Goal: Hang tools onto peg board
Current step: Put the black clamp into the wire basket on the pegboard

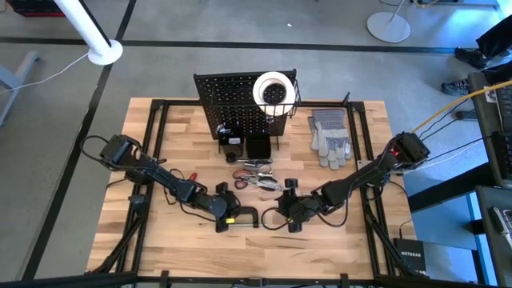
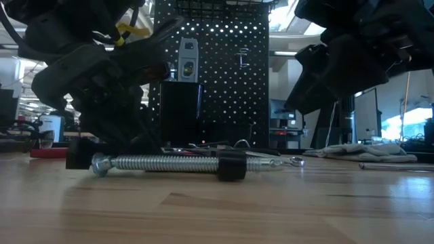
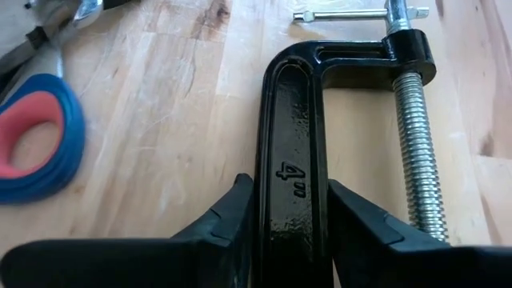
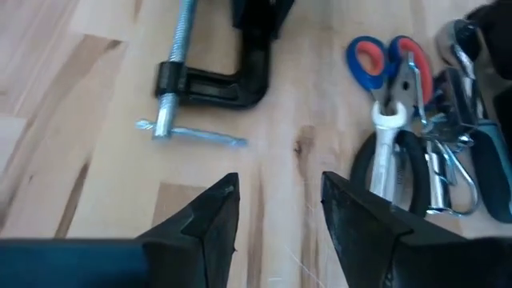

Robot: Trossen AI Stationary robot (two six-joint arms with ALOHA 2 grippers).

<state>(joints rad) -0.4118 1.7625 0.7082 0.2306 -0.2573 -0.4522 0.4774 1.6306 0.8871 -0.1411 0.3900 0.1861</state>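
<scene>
Left gripper (image 3: pixel 290 228): its two dark fingers pinch the spine of the black C-clamp (image 3: pixel 292 152), one finger on each side, just under the raised "4".
C-clamp position: flat on the table's (image 1: pixel 352 232) near-middle boards, in front of the peg board (image 1: pixel 240 100) and well apart from it; its threaded screw (image 2: pixel 166 163) lies level along the wood.
Right gripper (image 4: pixel 276 216): fingers spread with bare wood between them, hovering near the clamp's handle end and holding nothing.
Hidden or cut off: from table height the left gripper's bulk covers the clamp's frame, so only the screw, its collar and the thin crossbar show; both arms are dark shapes there.
Only from above: white tape roll (image 1: pixel 273 89) in the wire basket. From above and from table height: grey gloves (image 1: pixel 330 138) to the board's right.
Clearest from the wrists: blue-and-red scissors (image 4: pixel 382 66) beside a wrench and pliers (image 4: pixel 416 172).
Tool pile: tangled; the shiny piece at its far edge is possibly a carabiner.
</scene>
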